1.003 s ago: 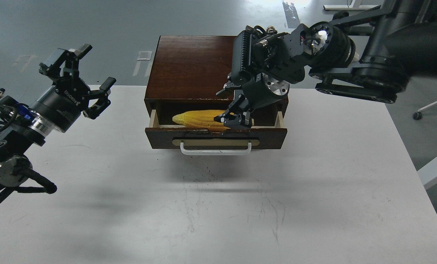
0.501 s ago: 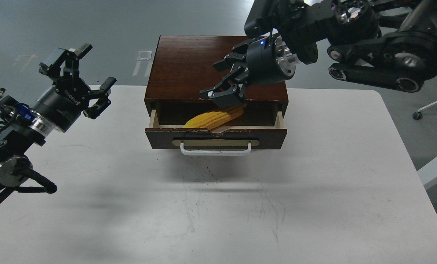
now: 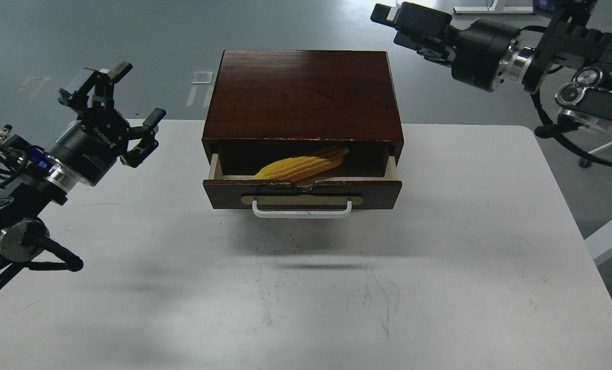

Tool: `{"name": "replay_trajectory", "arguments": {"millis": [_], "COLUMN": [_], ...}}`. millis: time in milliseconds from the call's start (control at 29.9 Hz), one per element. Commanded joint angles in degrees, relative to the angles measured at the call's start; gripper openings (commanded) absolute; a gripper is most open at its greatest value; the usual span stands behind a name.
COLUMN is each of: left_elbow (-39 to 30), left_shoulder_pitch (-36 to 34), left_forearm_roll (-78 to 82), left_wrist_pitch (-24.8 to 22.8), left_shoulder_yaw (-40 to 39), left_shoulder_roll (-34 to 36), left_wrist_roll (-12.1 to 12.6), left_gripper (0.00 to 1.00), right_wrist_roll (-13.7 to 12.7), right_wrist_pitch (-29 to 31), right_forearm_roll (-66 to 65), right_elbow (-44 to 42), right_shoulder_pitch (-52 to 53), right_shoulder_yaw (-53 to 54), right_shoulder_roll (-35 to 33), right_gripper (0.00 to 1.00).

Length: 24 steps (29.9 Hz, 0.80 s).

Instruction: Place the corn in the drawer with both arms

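The yellow corn lies slanted inside the open drawer of the dark brown box, its tip pointing to the front left. Nothing touches it. The drawer is pulled out a little, and its white bar handle faces me. My right gripper is raised high at the back right, beyond the box's far right corner, open and empty. My left gripper hovers left of the box over the table's back left edge, fingers spread and empty.
The box stands at the back middle of a white table. Grey floor lies beyond the table, with a chair base at the right edge.
My right gripper has let go of the corn, risen out of the drawer and pulled back up to the right. The corn now rests slanted in the drawer. The left arm shifted only slightly.
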Motion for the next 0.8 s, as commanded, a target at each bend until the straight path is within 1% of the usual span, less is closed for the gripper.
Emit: {"name": "replay_trajectory", "arguments": {"millis": [0, 33, 134, 234, 267, 401, 602, 769], "left_elbow": [0.0, 0.0, 0.0, 0.0, 0.0, 0.0, 0.0, 0.0], "left_shoulder_pitch": [0.0, 0.0, 0.0, 0.09, 0.0, 0.09, 0.79, 0.88], "left_forearm_roll": [0.04, 0.04, 0.04, 0.04, 0.13, 0.13, 1.89, 2.06], "left_wrist_pitch": [-0.08, 0.01, 0.01, 0.01, 0.01, 0.01, 0.01, 0.01], "left_shoulder_yaw": [0.01, 0.01, 0.1, 0.1, 0.1, 0.27, 0.36, 0.36], "left_shoulder_roll": [-0.23, -0.41, -0.58, -0.76, -0.76, -1.02, -1.2, -1.46], "left_wrist_roll": [0.0, 0.0, 0.0, 0.0, 0.0, 0.0, 0.0, 0.0], "left_gripper": [0.99, 0.99, 0.99, 0.99, 0.99, 0.99, 0.99, 0.99], "right_wrist_roll": [0.02, 0.02, 0.02, 0.02, 0.02, 0.02, 0.02, 0.02], "right_wrist_pitch": [0.0, 0.0, 0.0, 0.0, 0.0, 0.0, 0.09, 0.0], "right_forearm_roll": [6.44, 8.1, 11.0, 17.58, 20.57, 24.55, 24.56, 24.56], "right_elbow": [-0.44, -1.31, -3.42, -6.67, -7.9, -9.32, -9.23, -9.41], "right_shoulder_pitch": [-15.06, -19.52, -26.13, -30.98, -31.95, -34.06, -37.84, -38.11], "right_shoulder_yaw": [15.03, 18.97, 25.23, 28.5, 28.68, 28.59, 28.51, 28.59], "right_shoulder_roll": [-0.66, -0.31, 0.48, 2.49, 3.29, 3.82, 4.96, 5.67], "right_gripper": [0.99, 0.99, 1.0, 1.0, 1.0, 1.0, 1.0, 1.0]}}
